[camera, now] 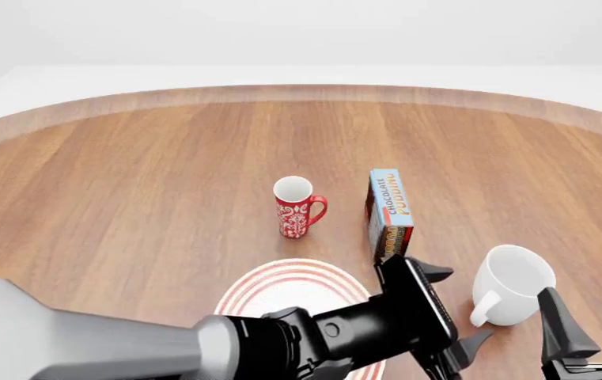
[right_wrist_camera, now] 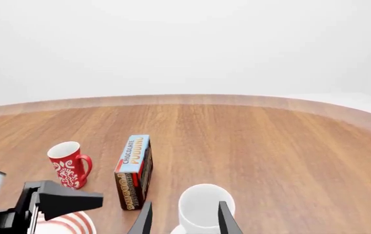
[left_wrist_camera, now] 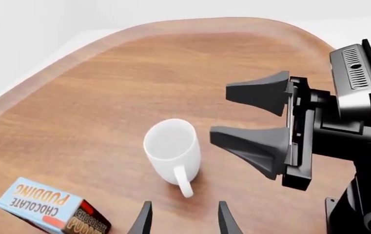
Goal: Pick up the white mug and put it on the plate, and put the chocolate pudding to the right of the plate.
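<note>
two mugs: white mug (camera: 512,283), red mug (camera: 295,206), one plate (camera: 279,286), one pudding box (camera: 389,212)

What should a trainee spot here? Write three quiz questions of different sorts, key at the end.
1. True or false: the white mug stands on the plate.
2. Multiple choice: which thing is nearest the right gripper? A) the red mug B) the white mug C) the chocolate pudding
3. Fill in: the left gripper and the right gripper are both ____, holding nothing.

Key: 1 false, it stands on the table to the plate's right; 2 B; 3 open.
</note>
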`<state>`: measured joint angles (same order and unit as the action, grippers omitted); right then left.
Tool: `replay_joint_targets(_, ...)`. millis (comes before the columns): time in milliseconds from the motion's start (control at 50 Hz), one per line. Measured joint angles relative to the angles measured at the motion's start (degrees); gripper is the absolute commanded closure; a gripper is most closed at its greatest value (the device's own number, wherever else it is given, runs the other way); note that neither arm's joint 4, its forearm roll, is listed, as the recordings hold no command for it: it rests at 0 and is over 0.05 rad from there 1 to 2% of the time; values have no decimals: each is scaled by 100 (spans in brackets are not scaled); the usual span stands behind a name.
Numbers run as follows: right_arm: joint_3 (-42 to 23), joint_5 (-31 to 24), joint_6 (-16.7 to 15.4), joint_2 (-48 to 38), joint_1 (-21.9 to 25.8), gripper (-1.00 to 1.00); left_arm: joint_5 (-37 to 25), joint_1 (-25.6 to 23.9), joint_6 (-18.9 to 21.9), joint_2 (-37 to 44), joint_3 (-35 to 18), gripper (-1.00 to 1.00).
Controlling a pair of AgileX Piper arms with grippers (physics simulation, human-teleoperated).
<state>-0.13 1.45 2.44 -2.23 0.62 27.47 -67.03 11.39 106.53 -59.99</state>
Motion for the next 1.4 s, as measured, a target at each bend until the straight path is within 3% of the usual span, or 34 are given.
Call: replay_joint_targets(1400,5,249,67,-266,-25,-100,42,138,-349,899,-711,-100)
